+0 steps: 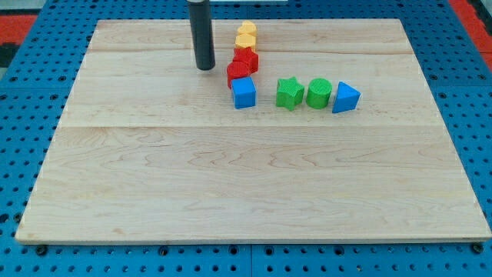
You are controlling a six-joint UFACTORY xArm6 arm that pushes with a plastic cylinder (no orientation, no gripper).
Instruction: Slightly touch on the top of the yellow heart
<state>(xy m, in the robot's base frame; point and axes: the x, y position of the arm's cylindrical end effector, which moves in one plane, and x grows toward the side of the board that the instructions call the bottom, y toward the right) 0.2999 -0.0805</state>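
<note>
The rod's tip [205, 68] is resting bare, holding nothing, left of the block column. The yellow heart [246, 33] is sitting at the column's top, lying up and to the view's right of the tip.

One camera, high and in front, looking down on the board

The single view looks down at a slant across a pale wooden board [231, 177], whose near edge runs along the view's bottom and whose far edge narrows toward the view's top. It stands far enough back to take in all four sides, with blue pegboard [23, 108] showing round them. The rod [202, 35] enters from the view's top; my tip [205, 68] is in shot.
</note>
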